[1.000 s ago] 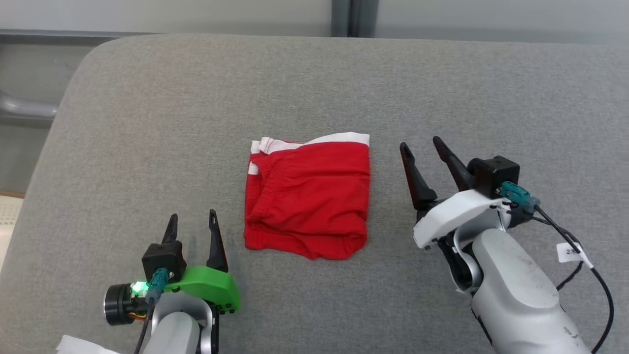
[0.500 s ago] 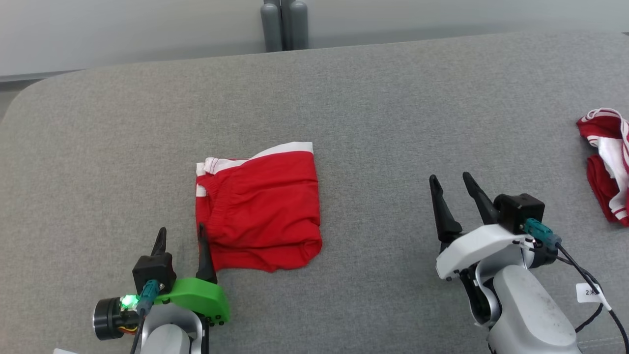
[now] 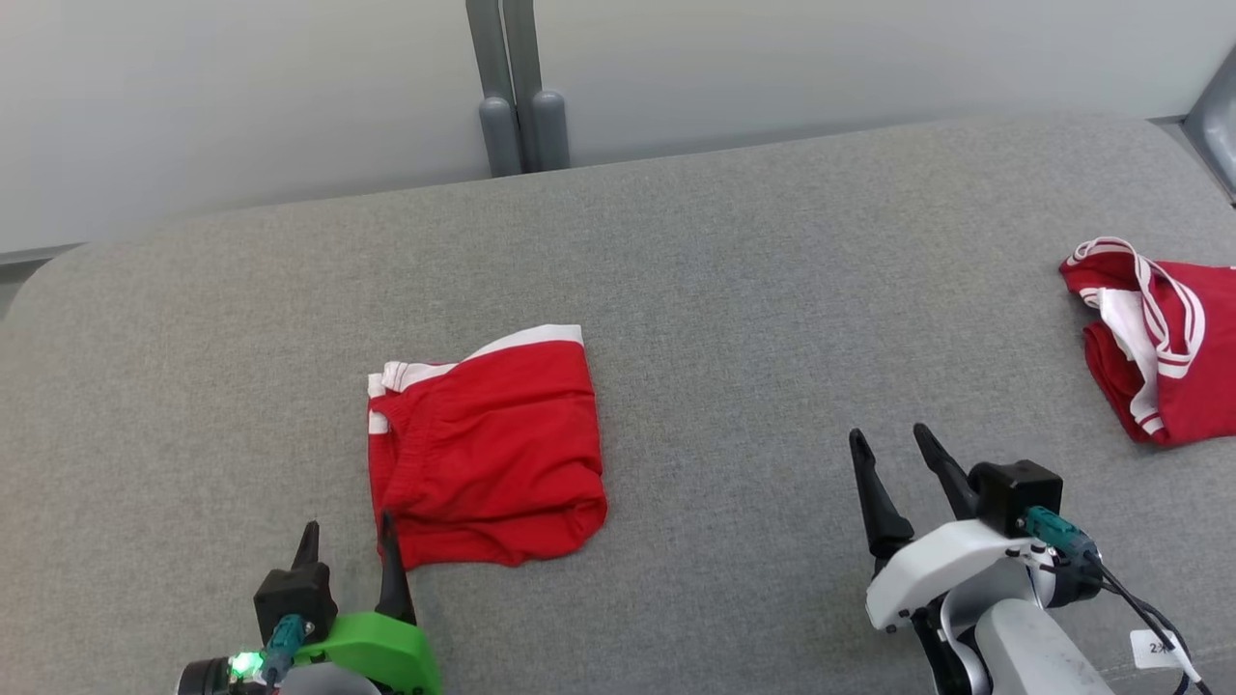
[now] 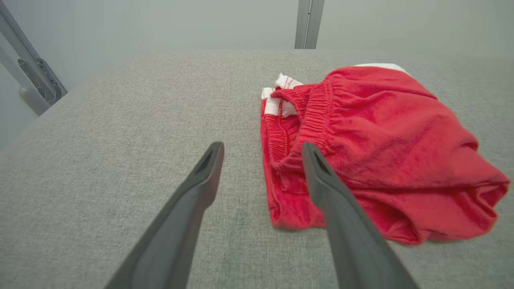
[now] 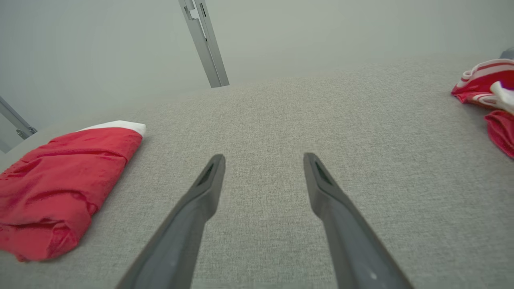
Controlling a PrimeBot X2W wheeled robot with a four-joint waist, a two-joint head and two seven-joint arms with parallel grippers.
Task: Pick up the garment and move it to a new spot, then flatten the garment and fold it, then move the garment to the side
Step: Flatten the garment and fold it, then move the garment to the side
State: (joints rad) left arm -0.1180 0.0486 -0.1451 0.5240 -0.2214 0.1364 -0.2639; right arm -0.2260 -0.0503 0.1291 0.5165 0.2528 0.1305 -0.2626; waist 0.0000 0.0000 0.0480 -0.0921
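Left jaws and right jaws stand wide open, empty. The folded red shorts (image 3: 483,449) lie just ahead of the left jaws, well left of the right jaws. Light, limp cloth, probably best pinched at the thick elastic waistband (image 4: 319,108).

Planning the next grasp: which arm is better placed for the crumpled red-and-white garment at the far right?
Right. The right gripper, fingers spread, is nearer the crumpled red-and-white garment; the left gripper is beside the folded red shorts, farther off.
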